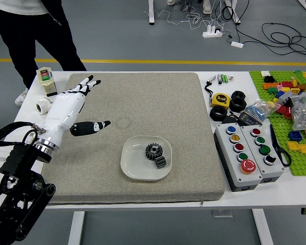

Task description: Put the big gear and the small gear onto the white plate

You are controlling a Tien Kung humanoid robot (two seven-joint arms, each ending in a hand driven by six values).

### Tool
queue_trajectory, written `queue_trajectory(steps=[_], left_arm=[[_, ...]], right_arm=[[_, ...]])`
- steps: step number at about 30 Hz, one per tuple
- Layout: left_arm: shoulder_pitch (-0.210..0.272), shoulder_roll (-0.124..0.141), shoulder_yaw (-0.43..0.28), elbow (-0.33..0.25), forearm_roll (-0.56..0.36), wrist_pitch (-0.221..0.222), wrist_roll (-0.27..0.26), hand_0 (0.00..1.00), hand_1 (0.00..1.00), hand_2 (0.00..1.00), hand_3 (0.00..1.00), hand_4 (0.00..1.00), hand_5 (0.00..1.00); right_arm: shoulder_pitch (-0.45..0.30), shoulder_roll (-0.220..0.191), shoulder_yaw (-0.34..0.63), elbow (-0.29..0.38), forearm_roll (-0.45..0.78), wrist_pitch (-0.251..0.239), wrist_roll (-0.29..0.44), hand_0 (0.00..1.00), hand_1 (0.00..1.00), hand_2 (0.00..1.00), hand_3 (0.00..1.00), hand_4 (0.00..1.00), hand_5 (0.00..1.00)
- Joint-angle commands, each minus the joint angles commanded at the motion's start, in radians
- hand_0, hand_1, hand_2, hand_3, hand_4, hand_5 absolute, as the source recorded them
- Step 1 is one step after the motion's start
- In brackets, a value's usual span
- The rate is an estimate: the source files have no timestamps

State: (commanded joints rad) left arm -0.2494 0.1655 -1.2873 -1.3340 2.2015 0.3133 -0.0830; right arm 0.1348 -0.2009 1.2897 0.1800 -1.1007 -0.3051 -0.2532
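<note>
Spotter: Where do the gears sit?

Me: Both are on the white plate, just below the centre of the frame. The big gear lies with its bore facing up. The small gear is at its lower right, seemingly on its side. They look close enough to touch, but I can't be sure from up here.

Spotter: And your hand?

Me: My left hand is at the left of the frame, over the grey mat, well apart from the plate. Its fingers are stretched out, the thumb is wide of them, and nothing is in its grip.

Spotter: So the placing looks done. How do you finish cleanly?

Me: I judge that only parking the arm is left. I have already lifted and eased away from the plate, so the thumb is clear of the rim. I go slowly by the white fitting near the wrist and the cream block above it, as either could tip. A person stands at the upper left, hands out of my view, so I reach no farther that way.
</note>
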Motion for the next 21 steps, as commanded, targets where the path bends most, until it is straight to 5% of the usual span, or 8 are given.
queue_trajectory(steps=[1, 6, 7, 12, 13, 18, 19, 21], left_arm=[[0.012, -0.004, -0.016, 0.0, -0.039, -0.009, -0.01, 0.642, 0.731, 0.882, 0.754, 0.837, 0.42], [0.05, -0.015, -0.036, -0.013, -0.254, -0.051, -0.011, 0.642, 0.731, 0.882, 0.754, 0.837, 0.42], [0.055, -0.018, -0.039, -0.014, -0.292, -0.07, -0.003, 0.684, 0.728, 0.855, 0.733, 0.815, 0.619], [0.079, -0.026, -0.057, -0.012, -0.507, -0.176, 0.032, 0.684, 0.728, 0.855, 0.733, 0.815, 0.619], [0.082, -0.027, -0.06, -0.012, -0.546, -0.193, 0.034, 0.734, 0.747, 0.859, 0.805, 0.84, 0.756], [0.086, -0.028, -0.07, -0.011, -0.76, -0.235, 0.024, 0.734, 0.747, 0.859, 0.805, 0.84, 0.756], [0.086, -0.029, -0.072, -0.011, -0.806, -0.239, 0.023, 0.752, 0.758, 0.863, 0.811, 0.856, 0.836], [0.086, -0.03, -0.074, -0.01, -0.884, -0.245, 0.022, 0.752, 0.758, 0.863, 0.811, 0.856, 0.836]], right_arm=[[-0.001, 0.0, 0.001, 0.0, -0.002, 0.0, 0.0, 0.596, 0.606, 0.694, 0.557, 0.749, 0.682], [-0.006, 0.002, 0.004, 0.0, -0.007, 0.0, -0.002, 0.596, 0.606, 0.694, 0.557, 0.749, 0.682], [-0.007, 0.003, 0.004, 0.0, -0.009, 0.0, -0.002, 0.598, 0.606, 0.694, 0.558, 0.749, 0.682], [-0.01, 0.004, 0.005, 0.0, -0.014, 0.001, -0.004, 0.598, 0.606, 0.694, 0.558, 0.749, 0.682], [-0.01, 0.005, 0.005, 0.0, -0.015, 0.001, -0.004, 0.596, 0.606, 0.695, 0.558, 0.749, 0.684], [-0.011, 0.005, 0.004, 0.0, -0.013, 0.001, -0.004, 0.596, 0.606, 0.695, 0.558, 0.749, 0.684], [-0.011, 0.005, 0.004, 0.0, -0.013, 0.001, -0.004, 0.597, 0.606, 0.694, 0.557, 0.749, 0.683], [-0.01, 0.005, 0.004, 0.0, -0.013, 0.002, -0.004, 0.597, 0.606, 0.694, 0.557, 0.749, 0.683]])
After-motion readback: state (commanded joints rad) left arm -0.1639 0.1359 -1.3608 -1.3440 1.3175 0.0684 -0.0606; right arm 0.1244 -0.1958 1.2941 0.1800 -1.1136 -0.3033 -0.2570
